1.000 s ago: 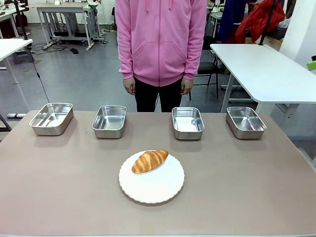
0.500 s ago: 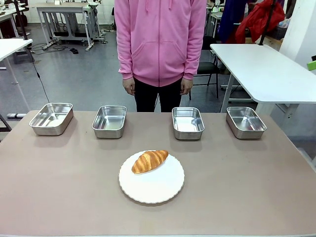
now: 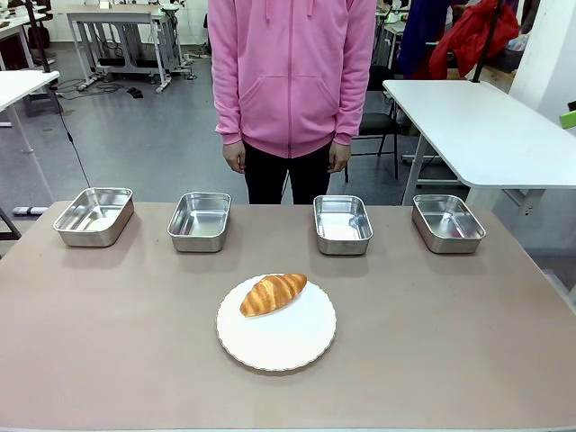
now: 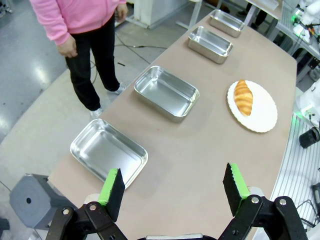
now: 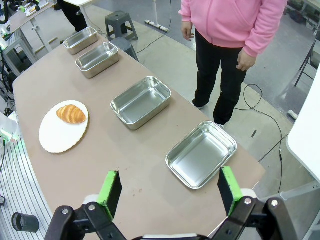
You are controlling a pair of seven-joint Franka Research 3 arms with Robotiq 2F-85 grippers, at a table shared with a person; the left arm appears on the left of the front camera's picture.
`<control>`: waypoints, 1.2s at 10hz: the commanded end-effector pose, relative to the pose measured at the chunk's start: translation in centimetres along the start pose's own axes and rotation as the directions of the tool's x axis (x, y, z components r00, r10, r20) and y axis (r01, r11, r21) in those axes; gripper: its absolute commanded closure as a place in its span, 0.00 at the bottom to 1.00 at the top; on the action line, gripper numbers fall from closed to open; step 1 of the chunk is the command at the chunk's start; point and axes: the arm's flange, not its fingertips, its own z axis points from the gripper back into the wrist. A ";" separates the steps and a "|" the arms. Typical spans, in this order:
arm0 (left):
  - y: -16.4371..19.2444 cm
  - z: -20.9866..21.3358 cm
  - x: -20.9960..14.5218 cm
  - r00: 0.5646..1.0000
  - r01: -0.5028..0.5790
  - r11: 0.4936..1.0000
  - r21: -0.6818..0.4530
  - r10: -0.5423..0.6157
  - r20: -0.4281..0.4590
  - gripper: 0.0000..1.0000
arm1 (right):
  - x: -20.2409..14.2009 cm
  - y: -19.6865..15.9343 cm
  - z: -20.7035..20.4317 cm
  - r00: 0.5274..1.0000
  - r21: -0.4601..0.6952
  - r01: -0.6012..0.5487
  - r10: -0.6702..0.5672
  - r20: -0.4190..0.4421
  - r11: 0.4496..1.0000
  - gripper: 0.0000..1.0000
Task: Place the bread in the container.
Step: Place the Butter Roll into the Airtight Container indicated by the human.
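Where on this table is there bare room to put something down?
Bare brown tabletop lies left and right of the round white plate holding the golden-brown croissant. The far edge is crowded: four shiny rectangular steel trays in a row, with gaps between.

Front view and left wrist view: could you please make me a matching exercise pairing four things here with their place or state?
Things
1. croissant
2. white plate
3. steel trays
4. left tool

Place or state
A. empty, in a row along the far side of the table
B. open, holding nothing
C. lying on the plate's far half
D. mid-table, nearer the robot than the trays

Pairs: 1-C, 2-D, 3-A, 4-B
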 end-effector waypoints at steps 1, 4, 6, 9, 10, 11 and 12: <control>-0.1 0.0 0.1 1.000 0.006 1.000 -0.003 -0.006 0.004 0.00 | 0.1 0.1 -0.2 1.000 0.004 -0.011 0.010 0.021 1.000 0.00; -0.1 0.0 0.1 1.000 0.006 1.000 -0.003 -0.006 0.004 0.00 | 0.1 0.1 -0.2 1.000 0.004 -0.011 0.010 0.021 1.000 0.00; -0.1 0.0 0.1 1.000 0.006 1.000 -0.003 -0.006 0.004 0.00 | 0.1 0.1 -0.2 1.000 0.004 -0.011 0.010 0.021 1.000 0.00; -0.1 0.0 0.1 1.000 0.006 1.000 -0.003 -0.006 0.004 0.00 | 0.1 0.1 -0.2 1.000 0.004 -0.011 0.010 0.021 1.000 0.00; -0.1 0.0 0.1 1.000 0.006 1.000 -0.003 -0.006 0.004 0.00 | 0.1 0.1 -0.2 1.000 0.004 -0.011 0.010 0.021 1.000 0.00; -0.1 0.0 0.1 1.000 0.006 1.000 -0.003 -0.006 0.004 0.00 | 0.1 0.1 -0.2 1.000 0.004 -0.011 0.010 0.021 1.000 0.00; -0.1 0.0 0.1 1.000 0.006 1.000 -0.003 -0.006 0.004 0.00 | 0.1 0.1 -0.2 1.000 0.004 -0.011 0.010 0.021 1.000 0.00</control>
